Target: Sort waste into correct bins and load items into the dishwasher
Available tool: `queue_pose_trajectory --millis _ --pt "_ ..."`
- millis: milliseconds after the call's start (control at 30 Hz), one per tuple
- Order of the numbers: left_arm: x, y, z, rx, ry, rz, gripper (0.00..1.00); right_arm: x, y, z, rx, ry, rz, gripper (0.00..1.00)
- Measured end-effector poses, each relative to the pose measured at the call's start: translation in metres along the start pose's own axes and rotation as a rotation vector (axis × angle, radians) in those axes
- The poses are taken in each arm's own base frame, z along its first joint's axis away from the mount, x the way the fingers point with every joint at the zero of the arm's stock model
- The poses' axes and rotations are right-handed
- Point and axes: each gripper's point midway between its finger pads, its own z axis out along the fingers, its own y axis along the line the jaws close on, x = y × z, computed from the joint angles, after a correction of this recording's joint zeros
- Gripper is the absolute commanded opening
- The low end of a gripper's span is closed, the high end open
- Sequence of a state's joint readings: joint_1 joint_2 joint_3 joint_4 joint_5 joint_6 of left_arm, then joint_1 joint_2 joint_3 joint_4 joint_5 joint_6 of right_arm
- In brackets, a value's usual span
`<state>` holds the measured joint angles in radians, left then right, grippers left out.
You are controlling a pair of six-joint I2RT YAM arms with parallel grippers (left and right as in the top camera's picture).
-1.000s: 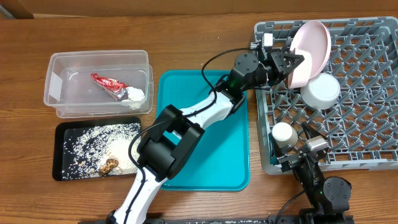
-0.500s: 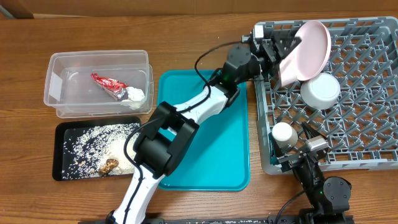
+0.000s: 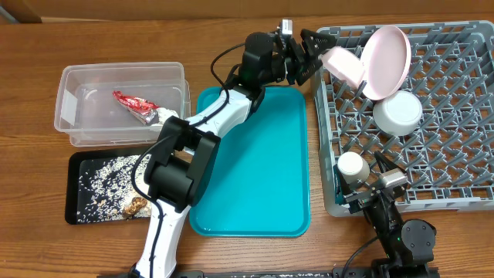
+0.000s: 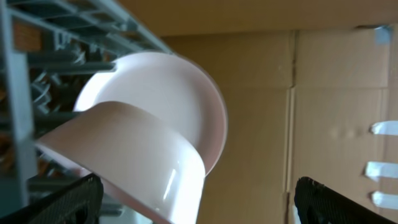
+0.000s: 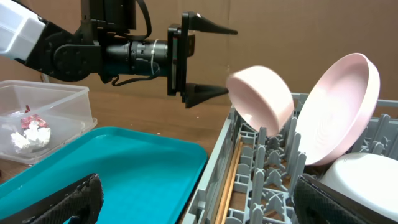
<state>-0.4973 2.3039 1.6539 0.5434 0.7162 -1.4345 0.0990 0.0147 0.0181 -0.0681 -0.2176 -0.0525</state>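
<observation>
Wooden table [image 3: 231, 23] with a brown cardboard backdrop. The pink bowl [image 5: 261, 99] sits tilted on the pegs at the far-left corner of the grey dish rack [image 3: 463, 197], just beside the upright pink plate [image 5: 339, 109]. The left gripper [image 5: 229, 60] is spread wide, apart from the bowl and holding nothing. The right gripper [image 5: 196, 186] is also spread and empty, low by the rack's front edge. Risk: the bowl looks barely seated, so an open finger brushing it could tip it over the rack edge onto the teal tray [image 3: 255, 193] or knock it into the plate. White bowl [image 3: 397, 112], white cup [image 3: 353, 166] and chopsticks [image 5: 231, 171] are in the rack. Wrapper [image 3: 133, 102] and tissue [image 3: 168, 117] lie in the clear tub [image 3: 73, 85], and food scraps [image 3: 116, 181] in the black tray [image 3: 75, 215]. The table is otherwise bare, with tape strips on the cardboard.
</observation>
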Motion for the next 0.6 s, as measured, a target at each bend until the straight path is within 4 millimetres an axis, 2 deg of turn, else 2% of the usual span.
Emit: queue_pose_trajectory --millis 133,300,467,600 --pt "0.023 0.009 0.007 -0.038 0.074 0.023 1.00 0.000 0.000 0.000 0.000 0.000 0.000 1.00" --pt "0.040 0.009 0.012 -0.035 0.130 0.063 1.00 0.000 0.000 0.000 0.000 0.000 0.000 1.00" --pt "0.041 0.009 0.009 -0.028 0.155 0.081 1.00 0.000 0.000 0.000 0.000 0.000 0.000 1.00" --pt "0.030 0.010 0.000 -0.031 0.148 0.075 1.00 0.000 0.000 0.000 0.000 0.000 0.000 1.00"
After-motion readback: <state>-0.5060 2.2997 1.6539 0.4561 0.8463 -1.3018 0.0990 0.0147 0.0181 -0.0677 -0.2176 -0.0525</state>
